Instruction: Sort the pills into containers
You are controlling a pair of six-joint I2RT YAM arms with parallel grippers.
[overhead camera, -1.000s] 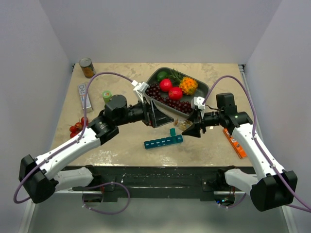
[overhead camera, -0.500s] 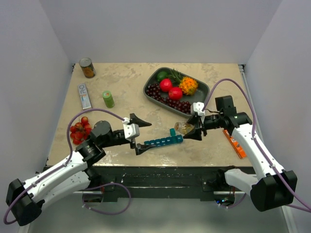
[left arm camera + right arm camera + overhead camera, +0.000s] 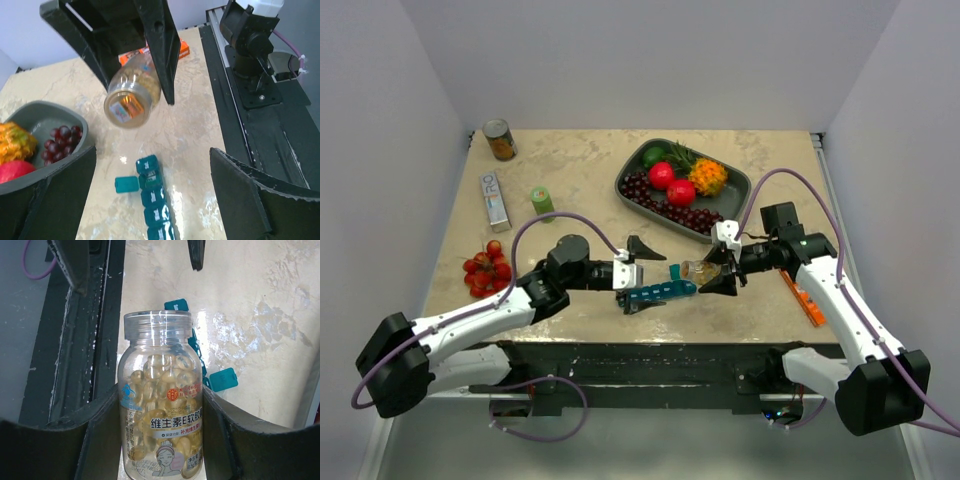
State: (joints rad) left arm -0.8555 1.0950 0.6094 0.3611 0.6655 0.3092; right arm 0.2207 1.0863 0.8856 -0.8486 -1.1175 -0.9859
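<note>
Bottle [image 3: 161,440] of pills [image 3: 159,371], still capped, clamped by right gripper [image 3: 712,272] just beside organiser strip [image 3: 658,292], left gripper [image 3: 641,274] held agape at its other end.

A grey fruit tray [image 3: 744,184] at far right holds dark cherries [image 3: 638,186] and red fruits [image 3: 662,175]. Far left: a tin can [image 3: 500,140], a green bottle [image 3: 542,202] and red tomatoes [image 3: 487,268]. Near right: an orange box [image 3: 800,295].
</note>
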